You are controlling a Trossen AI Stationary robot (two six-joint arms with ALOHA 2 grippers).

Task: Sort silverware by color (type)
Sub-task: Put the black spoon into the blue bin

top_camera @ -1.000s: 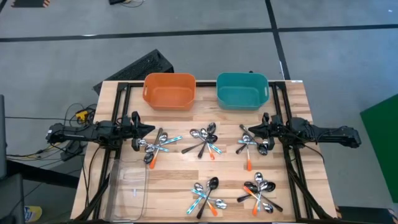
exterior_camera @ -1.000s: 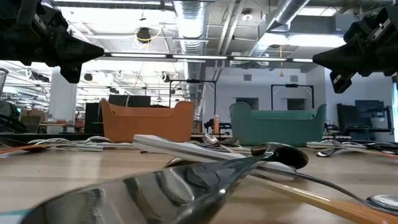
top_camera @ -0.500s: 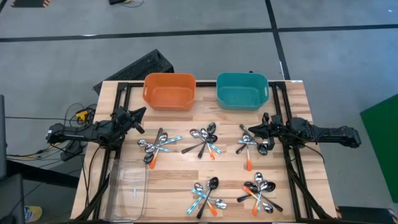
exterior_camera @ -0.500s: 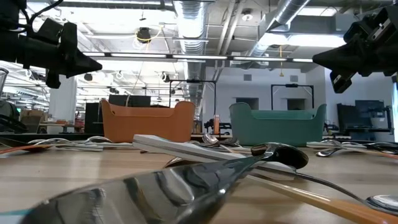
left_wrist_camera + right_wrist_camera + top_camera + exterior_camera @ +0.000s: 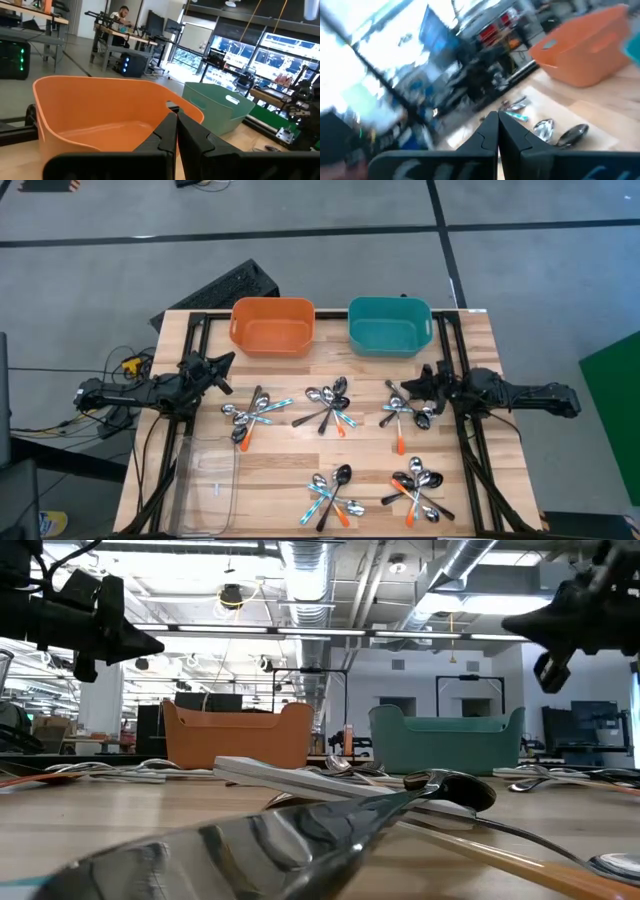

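The silverware lies in several small crossed piles on the wooden table: spoons with orange, light-blue or dark handles, for instance at the left [image 5: 248, 416], in the middle [image 5: 328, 405] and at the near right [image 5: 418, 488]. My left gripper [image 5: 229, 359] hovers at the table's left side. It is shut, holds nothing, and points slantwise at the orange bin [image 5: 100, 115]. My right gripper [image 5: 407, 387] hovers shut and empty at the right side, above a spoon pile [image 5: 405, 412]. The right wrist view is blurred and shows spoons [image 5: 560, 131] beyond the shut fingers.
An orange bin [image 5: 272, 326] and a teal bin [image 5: 390, 325] stand side by side at the far edge. A clear tray [image 5: 208, 485] lies at the near left. Black frame rails [image 5: 470, 450] run along both table sides.
My left gripper has swung away from the left spoon pile toward the table's far edge. It now points at the orange bin and has then kept still. My right gripper has rolled about its own line in place. Both stay shut; no spoon has moved.
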